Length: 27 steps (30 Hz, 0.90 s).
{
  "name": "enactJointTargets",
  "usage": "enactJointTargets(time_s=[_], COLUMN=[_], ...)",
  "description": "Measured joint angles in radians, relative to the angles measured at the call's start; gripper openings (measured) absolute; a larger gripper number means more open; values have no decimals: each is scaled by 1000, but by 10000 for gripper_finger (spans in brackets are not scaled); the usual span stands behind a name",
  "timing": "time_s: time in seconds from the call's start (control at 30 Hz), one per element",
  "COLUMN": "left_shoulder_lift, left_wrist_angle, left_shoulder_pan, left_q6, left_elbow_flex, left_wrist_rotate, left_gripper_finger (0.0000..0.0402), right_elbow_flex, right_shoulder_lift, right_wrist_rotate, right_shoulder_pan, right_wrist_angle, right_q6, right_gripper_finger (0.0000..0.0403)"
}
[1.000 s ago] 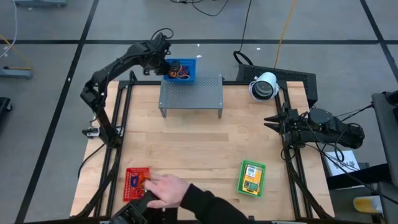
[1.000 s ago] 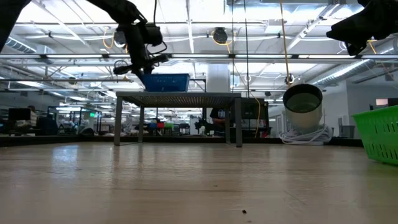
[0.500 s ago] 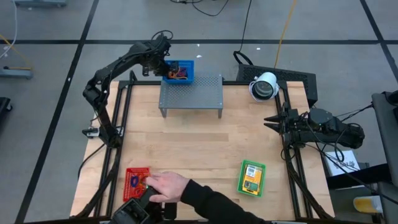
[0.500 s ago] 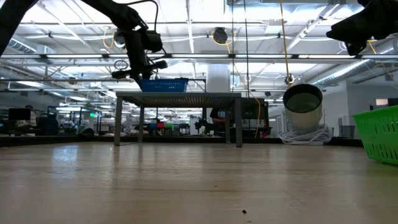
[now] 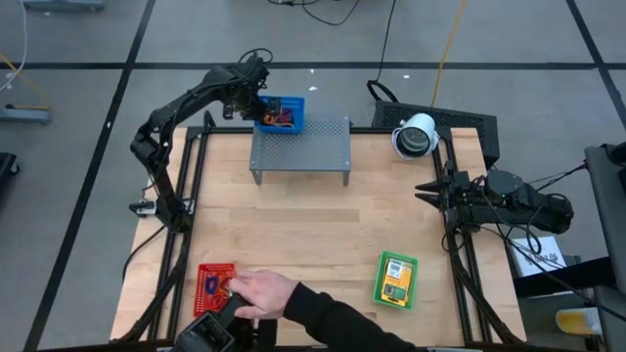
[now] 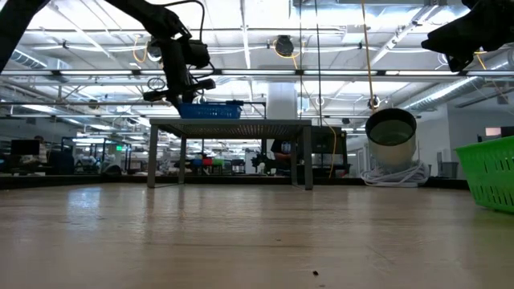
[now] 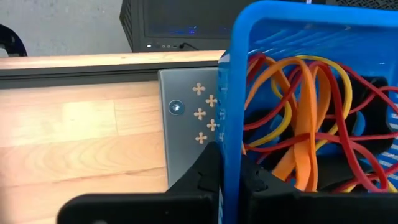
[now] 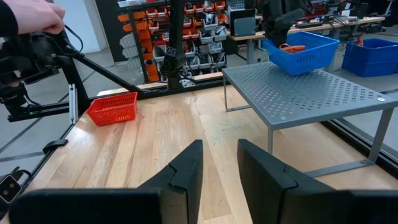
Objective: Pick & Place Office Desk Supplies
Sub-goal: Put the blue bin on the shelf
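A blue mesh basket (image 5: 284,110) (image 6: 210,110) holding red and orange rubber-band loops (image 7: 305,124) sits at the far left corner of the grey perforated shelf (image 5: 303,147). My left gripper (image 5: 256,103) (image 7: 230,180) is at the basket's left side, shut on its wall. My right gripper (image 5: 423,193) (image 8: 219,168) waits open at the table's right edge, touching nothing. A red basket (image 5: 215,288) near the front left edge and a green basket (image 5: 395,280) near the front right both hold small items. My left gripper pinches the blue basket's side wall (image 7: 227,118) near its rim, one finger (image 7: 205,177) outside and one finger (image 7: 258,183) inside among the rubber bands. It comes slanting down from the table's far left. The basket stays upright, its bottom on or just above the shelf top.
A person's hand (image 5: 262,295) reaches over the near edge to the red basket. A white round canister (image 5: 416,135) stands at the far right corner. The wooden table top between the shelf and the two front baskets is bare.
My left gripper has moved down and slightly toward the table's left, staying shut on the blue basket. The basket has come down from above the shelf to the shelf top. The person's hand has stayed at the red basket.
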Motion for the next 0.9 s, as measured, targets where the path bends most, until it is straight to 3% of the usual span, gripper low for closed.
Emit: enactJointTargets(time_s=[0.6, 0.9], left_shoulder_lift=[-1, -1], left_wrist_angle=[0, 0], left_shoulder_pan=[-9, -10], left_q6=[49, 52], left_elbow_flex=[0, 0], left_wrist_rotate=[2, -12], left_gripper_finger=[35, 113], right_elbow_flex=[0, 0], right_shoulder_lift=[0, 0], right_wrist_rotate=[0, 0], right_shoulder_pan=[0, 0], right_wrist_angle=[0, 0], right_q6=[0, 0], right_gripper_finger=[89, 89])
